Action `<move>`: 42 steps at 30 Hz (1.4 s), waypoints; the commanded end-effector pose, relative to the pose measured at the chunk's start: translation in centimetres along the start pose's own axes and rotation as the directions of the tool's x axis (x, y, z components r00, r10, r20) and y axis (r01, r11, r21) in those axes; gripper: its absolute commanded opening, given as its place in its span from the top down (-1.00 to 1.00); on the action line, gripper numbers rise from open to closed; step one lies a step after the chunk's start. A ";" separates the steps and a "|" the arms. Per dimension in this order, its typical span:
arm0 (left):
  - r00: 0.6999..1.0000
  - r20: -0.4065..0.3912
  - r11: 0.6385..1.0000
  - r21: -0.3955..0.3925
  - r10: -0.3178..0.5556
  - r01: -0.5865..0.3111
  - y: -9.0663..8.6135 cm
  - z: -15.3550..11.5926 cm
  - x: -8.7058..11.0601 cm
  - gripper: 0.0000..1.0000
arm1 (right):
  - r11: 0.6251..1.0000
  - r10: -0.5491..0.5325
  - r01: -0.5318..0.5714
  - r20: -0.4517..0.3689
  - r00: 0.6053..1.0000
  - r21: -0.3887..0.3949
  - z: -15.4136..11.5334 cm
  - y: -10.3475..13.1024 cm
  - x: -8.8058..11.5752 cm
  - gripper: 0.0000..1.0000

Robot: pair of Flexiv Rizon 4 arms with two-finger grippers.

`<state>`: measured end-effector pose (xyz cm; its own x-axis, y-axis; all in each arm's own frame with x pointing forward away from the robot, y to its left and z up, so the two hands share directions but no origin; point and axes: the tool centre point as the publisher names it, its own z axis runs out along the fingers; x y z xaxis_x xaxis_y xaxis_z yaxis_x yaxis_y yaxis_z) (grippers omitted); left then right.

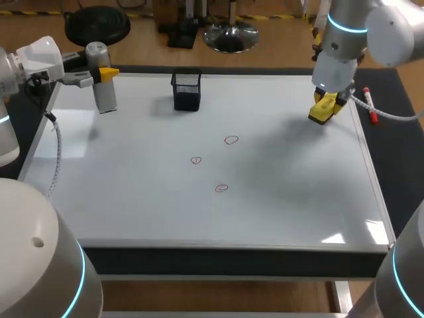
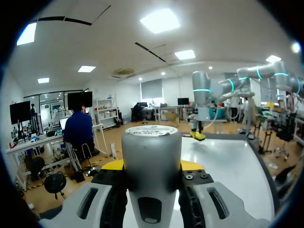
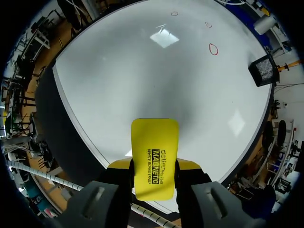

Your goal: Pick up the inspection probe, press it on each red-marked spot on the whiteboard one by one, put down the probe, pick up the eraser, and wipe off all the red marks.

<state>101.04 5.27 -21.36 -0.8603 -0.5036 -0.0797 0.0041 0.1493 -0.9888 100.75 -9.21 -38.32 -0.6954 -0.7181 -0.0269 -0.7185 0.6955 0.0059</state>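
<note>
Whiteboard (image 1: 132, 192) covering the desk shows three red marks (image 1: 230, 140) near its middle, none wiped. Left gripper (image 1: 105, 73) is clamped on the upright inspection probe (image 1: 101, 91) at the far left corner; right gripper (image 1: 328, 101) pinches the yellow eraser (image 3: 155, 152) near the far right corner. Assessment: probe not yet released and all wiping outstanding; whether the pressing is complete cannot be confirmed.
</note>
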 end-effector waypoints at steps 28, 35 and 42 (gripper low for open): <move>0.998 -0.060 0.998 0.062 0.029 -0.025 -3.6 4.3 12.3 1.00 | 1.000 -0.002 0.002 -0.003 1.000 0.001 -0.1 -0.1 0.0 1.00; 0.994 -0.107 0.998 0.069 0.007 0.000 -3.0 6.1 15.8 1.00 | 1.000 -0.002 0.002 -0.003 1.000 0.001 -0.1 -0.1 0.0 1.00; 0.986 -0.163 0.995 0.092 -0.018 0.033 -1.5 7.9 18.7 1.00 | 1.000 -0.002 0.002 -0.003 1.000 0.001 -0.1 -0.1 0.0 1.00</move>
<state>88.87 -10.07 -21.33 -0.9324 -0.3593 -0.0395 0.0171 0.0655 -0.9977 100.74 -9.22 -38.32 -0.6953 -0.7182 -0.0273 -0.7185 0.6955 0.0061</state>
